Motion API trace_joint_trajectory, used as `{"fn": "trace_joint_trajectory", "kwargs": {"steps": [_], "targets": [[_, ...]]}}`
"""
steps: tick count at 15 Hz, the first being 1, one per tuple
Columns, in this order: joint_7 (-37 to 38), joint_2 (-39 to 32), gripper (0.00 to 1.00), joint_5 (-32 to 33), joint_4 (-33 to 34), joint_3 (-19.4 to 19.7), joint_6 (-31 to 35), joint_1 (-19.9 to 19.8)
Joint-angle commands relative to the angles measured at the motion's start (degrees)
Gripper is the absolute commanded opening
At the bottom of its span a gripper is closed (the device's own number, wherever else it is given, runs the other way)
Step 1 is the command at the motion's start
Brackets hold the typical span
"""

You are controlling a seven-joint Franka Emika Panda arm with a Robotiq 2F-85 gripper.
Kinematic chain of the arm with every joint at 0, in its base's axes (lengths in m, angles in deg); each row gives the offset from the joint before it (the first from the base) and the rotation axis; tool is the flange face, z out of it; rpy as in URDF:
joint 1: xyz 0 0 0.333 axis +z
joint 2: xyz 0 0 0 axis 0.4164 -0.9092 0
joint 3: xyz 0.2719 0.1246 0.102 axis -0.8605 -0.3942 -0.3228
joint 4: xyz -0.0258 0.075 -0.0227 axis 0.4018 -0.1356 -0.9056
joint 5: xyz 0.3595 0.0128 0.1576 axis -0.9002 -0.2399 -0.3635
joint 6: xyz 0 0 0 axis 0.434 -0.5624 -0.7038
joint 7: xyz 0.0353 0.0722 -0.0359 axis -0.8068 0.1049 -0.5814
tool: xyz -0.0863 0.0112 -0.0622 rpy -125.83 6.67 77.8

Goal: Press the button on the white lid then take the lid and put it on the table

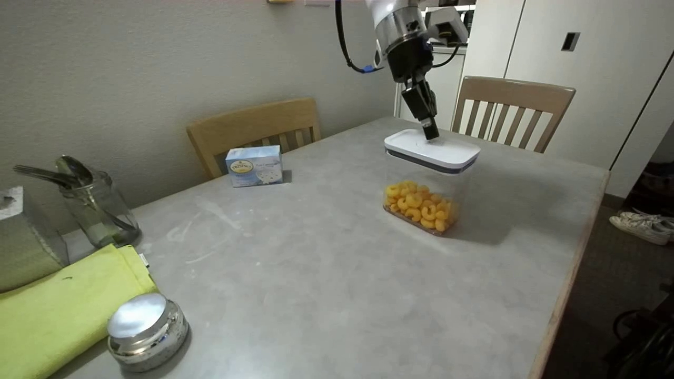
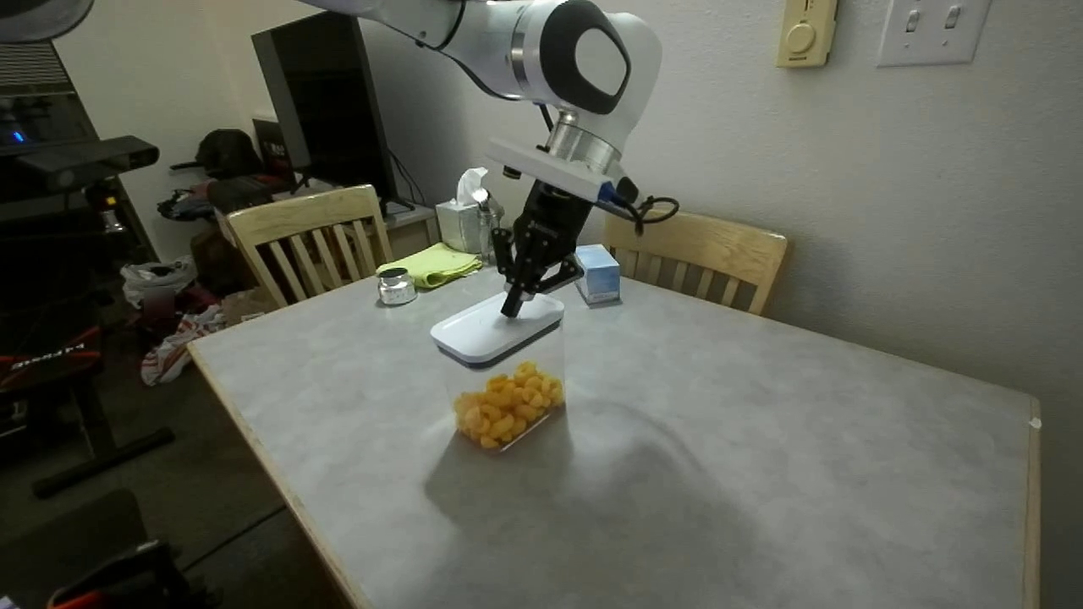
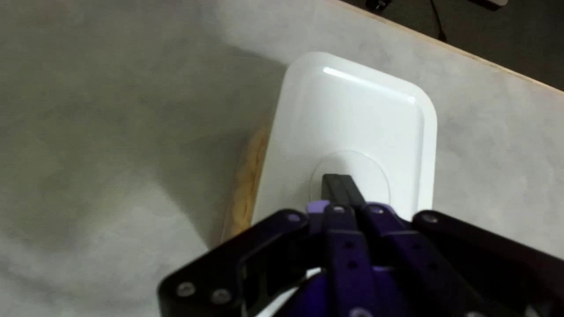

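The white lid (image 1: 447,151) sits level on a clear container; it also shows in an exterior view (image 2: 478,334) and the wrist view (image 3: 361,114). The button (image 3: 370,178) shows in the wrist view as a round outline in the lid's middle, seemingly level with the lid and partly hidden by my fingers. My gripper (image 3: 338,177) is shut with nothing between its fingertips, which point down over the button. In both exterior views the gripper (image 1: 432,136) (image 2: 510,313) reaches the lid's top; I cannot tell whether it presses. The grey table (image 1: 316,263) carries the container.
The clear container (image 1: 421,205) holds yellow pasta-like food. A blue tea box (image 1: 255,166) stands near the wall side. A silver-lidded jar (image 1: 147,331), yellow cloth (image 1: 73,310), jar of cutlery (image 1: 100,210) and tissue box (image 1: 29,242) stand at one end. Chairs (image 1: 511,97) surround the table.
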Motion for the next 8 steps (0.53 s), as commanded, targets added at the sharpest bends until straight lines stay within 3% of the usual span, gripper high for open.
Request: {"fn": "trace_joint_trajectory", "kwargs": {"steps": [1, 8], "targets": [[-2.0, 8.3, 0.0, -2.5, -11.7, -1.7, 9.2, -1.9], [-4.9, 17.1, 0.0, -5.0, -30.2, -1.2, 35.0, -2.3]]}}
